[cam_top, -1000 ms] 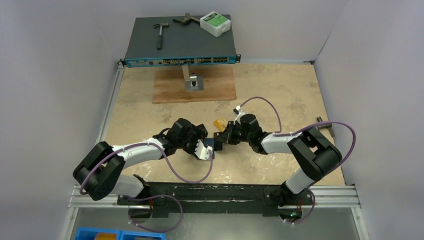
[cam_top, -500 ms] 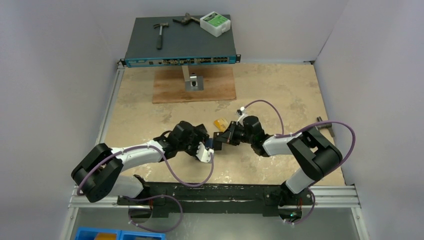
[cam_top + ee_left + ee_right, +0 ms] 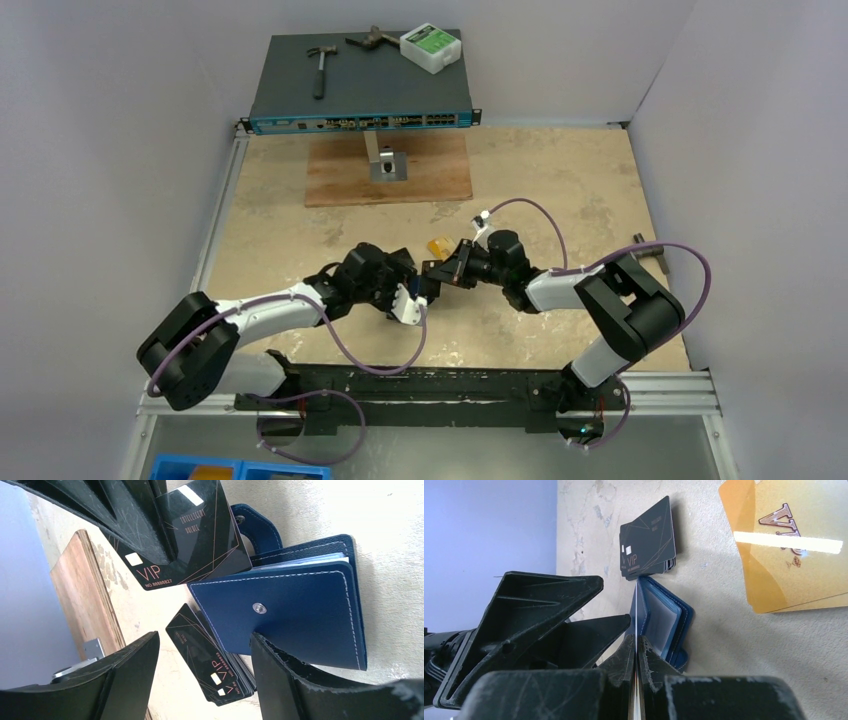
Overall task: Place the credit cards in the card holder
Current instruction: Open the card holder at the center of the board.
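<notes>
The card holder (image 3: 300, 610), a navy folding wallet with a snap tab, lies partly open on the table, its pale sleeves showing (image 3: 664, 620). My right gripper (image 3: 636, 647) is shut on a black VIP credit card (image 3: 195, 535). The card is seen edge-on in the right wrist view, its edge at the holder's opening. My left gripper (image 3: 205, 637) is open. Its right finger (image 3: 300, 680) rests at the holder's cover and its left finger stands apart. A stack of black cards (image 3: 215, 670) lies beside the holder. Orange-gold cards (image 3: 794, 545) lie beside it (image 3: 437, 245).
At the back, a network switch (image 3: 360, 95) on a stand carries a hammer (image 3: 319, 68) and a white box with a green label (image 3: 430, 47). Under the stand lies a wooden board (image 3: 388, 170). A blue bin (image 3: 240, 468) sits at the near left.
My right gripper has tilted and carried the black card a little left, toward the card holder. The left gripper has shifted slightly and its jaws have narrowed a touch.
</notes>
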Tool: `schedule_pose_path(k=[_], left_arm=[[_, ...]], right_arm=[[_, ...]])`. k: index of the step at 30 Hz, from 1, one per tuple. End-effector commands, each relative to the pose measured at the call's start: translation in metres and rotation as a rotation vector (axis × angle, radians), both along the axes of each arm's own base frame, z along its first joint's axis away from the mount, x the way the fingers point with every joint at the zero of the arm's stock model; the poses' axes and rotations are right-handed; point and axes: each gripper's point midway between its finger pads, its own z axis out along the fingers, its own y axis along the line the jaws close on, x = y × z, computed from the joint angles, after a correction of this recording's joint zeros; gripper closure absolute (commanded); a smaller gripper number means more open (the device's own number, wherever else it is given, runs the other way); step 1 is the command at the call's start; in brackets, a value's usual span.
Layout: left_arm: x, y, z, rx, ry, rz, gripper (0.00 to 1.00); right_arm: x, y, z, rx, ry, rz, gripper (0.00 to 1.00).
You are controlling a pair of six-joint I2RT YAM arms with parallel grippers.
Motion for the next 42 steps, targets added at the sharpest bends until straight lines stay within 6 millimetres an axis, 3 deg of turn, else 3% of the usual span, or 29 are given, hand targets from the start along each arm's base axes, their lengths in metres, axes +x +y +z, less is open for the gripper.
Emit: schedule_pose_path(k=[1,8,12,14,17,20,24,29,34,42], left_arm=[[0.003,-0.008,0.022,-0.058,-0.031,0.004,0.34],[0.011,-0.007,0.054,-0.081,-0.004,0.078,0.34],[0.016,0.004,0.082,-0.117,0.176,0.285,0.34],[0.015,0.017,0.086,-0.133,0.312,0.452,0.33],[0.006,0.037,0.078,-0.105,0.479,0.691,0.3],[-0.008,0.052,0.066,-0.046,0.673,0.922,0.2],[-0.018,0.052,0.055,-0.038,0.971,1.124,0.19],[-0.021,0.03,0.051,-0.106,1.166,1.173,0.3],[-0.033,0.019,0.031,-0.113,1.294,1.201,0.37],[-0.026,0.016,0.009,-0.127,1.29,1.215,0.41]], right_arm=[[0.009,0.011,0.027,0.066,-0.068,0.024,1.0],[0.02,0.021,0.038,0.082,-0.09,0.034,1.0],[0.021,0.026,0.04,0.087,-0.093,0.051,1.0],[0.021,0.028,0.039,0.082,-0.09,0.056,1.0],[0.02,0.024,0.035,0.047,-0.099,0.054,1.0],[0.018,0.012,0.018,-0.038,-0.081,0.03,1.0],[0.001,0.003,-0.003,-0.064,-0.04,0.053,1.0],[-0.02,0.0,-0.018,-0.088,-0.001,0.139,1.0],[-0.033,-0.009,-0.027,-0.128,0.021,0.159,1.0],[-0.037,-0.011,-0.036,-0.129,0.047,0.16,1.0]])
